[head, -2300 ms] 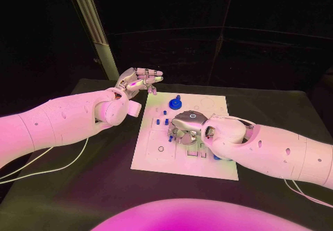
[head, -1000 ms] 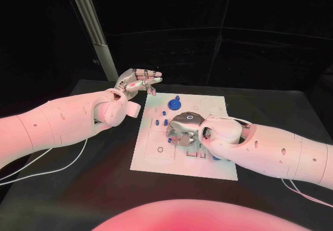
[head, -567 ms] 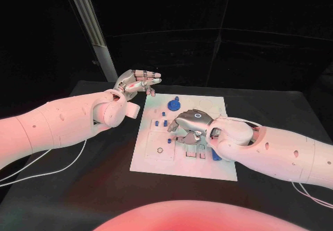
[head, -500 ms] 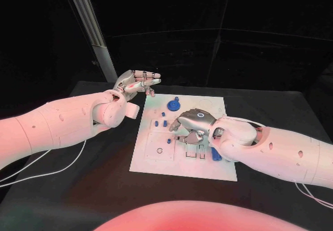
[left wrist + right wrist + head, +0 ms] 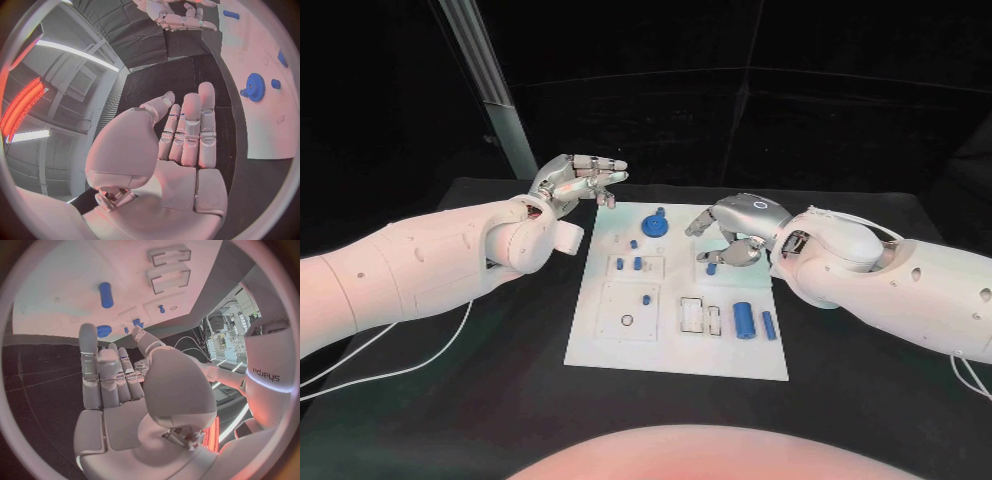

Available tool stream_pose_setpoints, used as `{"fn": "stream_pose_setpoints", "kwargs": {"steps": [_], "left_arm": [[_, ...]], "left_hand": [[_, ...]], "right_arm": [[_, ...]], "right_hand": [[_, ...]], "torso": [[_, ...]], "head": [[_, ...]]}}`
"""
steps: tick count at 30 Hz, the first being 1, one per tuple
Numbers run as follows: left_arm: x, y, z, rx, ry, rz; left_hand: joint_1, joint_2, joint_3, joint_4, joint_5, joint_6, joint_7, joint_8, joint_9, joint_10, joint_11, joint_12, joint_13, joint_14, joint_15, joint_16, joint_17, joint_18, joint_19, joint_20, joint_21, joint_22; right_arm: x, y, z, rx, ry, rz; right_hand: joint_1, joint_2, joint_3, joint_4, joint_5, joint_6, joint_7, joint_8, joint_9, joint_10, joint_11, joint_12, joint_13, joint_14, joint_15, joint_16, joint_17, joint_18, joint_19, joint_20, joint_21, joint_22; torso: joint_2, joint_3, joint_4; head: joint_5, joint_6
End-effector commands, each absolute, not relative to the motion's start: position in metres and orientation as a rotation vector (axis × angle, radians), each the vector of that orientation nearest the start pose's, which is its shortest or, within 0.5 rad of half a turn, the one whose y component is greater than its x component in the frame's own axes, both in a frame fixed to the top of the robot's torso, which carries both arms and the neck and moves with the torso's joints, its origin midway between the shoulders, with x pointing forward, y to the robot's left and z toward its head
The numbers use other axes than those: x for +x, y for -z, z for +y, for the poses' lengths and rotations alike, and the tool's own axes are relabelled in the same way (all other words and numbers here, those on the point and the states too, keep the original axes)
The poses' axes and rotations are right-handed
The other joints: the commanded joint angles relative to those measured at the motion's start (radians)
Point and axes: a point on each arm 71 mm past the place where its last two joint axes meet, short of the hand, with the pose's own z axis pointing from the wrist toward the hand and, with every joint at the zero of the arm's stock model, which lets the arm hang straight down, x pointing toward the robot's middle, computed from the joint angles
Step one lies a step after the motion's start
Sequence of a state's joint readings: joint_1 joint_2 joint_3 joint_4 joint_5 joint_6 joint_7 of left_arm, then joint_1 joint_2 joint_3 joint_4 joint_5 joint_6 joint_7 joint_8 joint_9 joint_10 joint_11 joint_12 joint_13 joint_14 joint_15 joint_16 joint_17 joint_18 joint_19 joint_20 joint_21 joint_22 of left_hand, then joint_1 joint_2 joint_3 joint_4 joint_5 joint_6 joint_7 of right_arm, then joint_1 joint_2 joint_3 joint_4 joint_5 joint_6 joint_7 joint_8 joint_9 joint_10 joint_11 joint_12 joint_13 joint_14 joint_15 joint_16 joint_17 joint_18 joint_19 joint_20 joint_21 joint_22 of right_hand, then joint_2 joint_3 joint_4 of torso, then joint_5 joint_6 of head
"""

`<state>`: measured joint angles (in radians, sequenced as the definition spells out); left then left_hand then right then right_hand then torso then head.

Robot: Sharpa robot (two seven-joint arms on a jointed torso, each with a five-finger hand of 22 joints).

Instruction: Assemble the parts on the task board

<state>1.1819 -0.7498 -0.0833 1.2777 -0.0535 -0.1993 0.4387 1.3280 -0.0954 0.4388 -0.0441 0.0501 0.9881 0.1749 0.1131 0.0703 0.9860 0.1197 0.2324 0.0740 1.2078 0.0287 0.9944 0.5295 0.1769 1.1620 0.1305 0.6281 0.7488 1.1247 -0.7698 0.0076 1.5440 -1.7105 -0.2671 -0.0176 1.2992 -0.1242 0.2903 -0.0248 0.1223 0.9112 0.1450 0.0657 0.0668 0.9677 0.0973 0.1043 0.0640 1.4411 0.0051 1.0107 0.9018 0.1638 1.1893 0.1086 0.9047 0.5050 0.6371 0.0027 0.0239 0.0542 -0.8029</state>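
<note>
Several small blue parts [image 5: 744,322] lay scattered on the white task board [image 5: 678,352], looking light, rigid and likely slippery, best pinched at their sides, while the left hand [image 5: 578,180] and right hand [image 5: 730,226] hovered empty, fingers loosely extended.

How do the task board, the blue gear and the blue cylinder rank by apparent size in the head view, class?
1. task board, by far the largest.
2. blue gear and blue cylinder: these look much alike in extent, the gear round, the cylinder long and thin, and the gear lies farther from the camera, so I would not rank them.
</note>
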Motion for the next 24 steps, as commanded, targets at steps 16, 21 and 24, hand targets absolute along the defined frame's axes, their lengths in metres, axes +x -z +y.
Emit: {"fn": "stream_pose_setpoints", "kwargs": {"steps": [16, 21, 24], "left_arm": [[0.522, 0.213, 0.23, -1.049, 1.514, 1.445], [0.522, 0.213, 0.23, -1.049, 1.515, 1.445], [0.522, 0.213, 0.23, -1.049, 1.515, 1.445]], "left_hand": [[0.01, 0.003, -0.007, -0.002, 0.003, -0.004, 0.006, 0.007, -0.001, -0.007, 0.001, 0.005, -0.001, -0.006, 0.002, -0.005, -0.002, 0.006, 0.001, -0.002, -0.004, -0.002], [0.01, 0.003, -0.007, -0.002, 0.003, -0.004, 0.006, 0.007, -0.001, -0.007, 0.001, 0.005, -0.001, -0.006, 0.002, -0.005, -0.002, 0.006, 0.001, -0.002, -0.004, -0.002], [0.01, 0.003, -0.007, -0.002, 0.003, -0.004, 0.006, 0.007, -0.001, -0.007, 0.001, 0.005, -0.001, -0.006, 0.002, -0.005, -0.002, 0.006, 0.001, -0.002, -0.004, -0.002]], "right_arm": [[0.472, 0.214, -0.153, -0.591, -0.534, 1.788], [0.474, 0.216, -0.155, -0.59, -0.522, 1.802], [0.475, 0.217, -0.155, -0.591, -0.516, 1.809]], "right_hand": [[0.048, 0.031, -0.078, -0.001, 0.006, -0.006, -0.006, -0.001, 0.002, -0.005, 0.005, 0.043, 0.004, -0.001, 0.007, -0.049, -0.064, 0.02, -0.003, 0.002, -0.055, -0.057], [0.063, 0.051, -0.081, -0.004, 0.013, 0.007, 0.005, 0.002, 0.003, 0.028, 0.003, 0.066, 0.003, 0.012, 0.005, -0.032, -0.05, 0.018, 0.015, 0.003, -0.044, -0.042], [0.072, 0.068, -0.069, -0.006, 0.007, 0.031, 0.01, 0.008, 0.006, 0.058, -0.001, 0.078, 0.001, 0.022, 0.001, -0.015, -0.036, 0.013, 0.035, 0.001, -0.021, -0.011]], "torso": [[0.0, 0.0003, 0.0011], [0.0, 0.0, 0.0012], [0.001, 0.0007, 0.001]], "head": [[-0.009, -0.004], [-0.01, -0.003], [-0.01, -0.004]]}}
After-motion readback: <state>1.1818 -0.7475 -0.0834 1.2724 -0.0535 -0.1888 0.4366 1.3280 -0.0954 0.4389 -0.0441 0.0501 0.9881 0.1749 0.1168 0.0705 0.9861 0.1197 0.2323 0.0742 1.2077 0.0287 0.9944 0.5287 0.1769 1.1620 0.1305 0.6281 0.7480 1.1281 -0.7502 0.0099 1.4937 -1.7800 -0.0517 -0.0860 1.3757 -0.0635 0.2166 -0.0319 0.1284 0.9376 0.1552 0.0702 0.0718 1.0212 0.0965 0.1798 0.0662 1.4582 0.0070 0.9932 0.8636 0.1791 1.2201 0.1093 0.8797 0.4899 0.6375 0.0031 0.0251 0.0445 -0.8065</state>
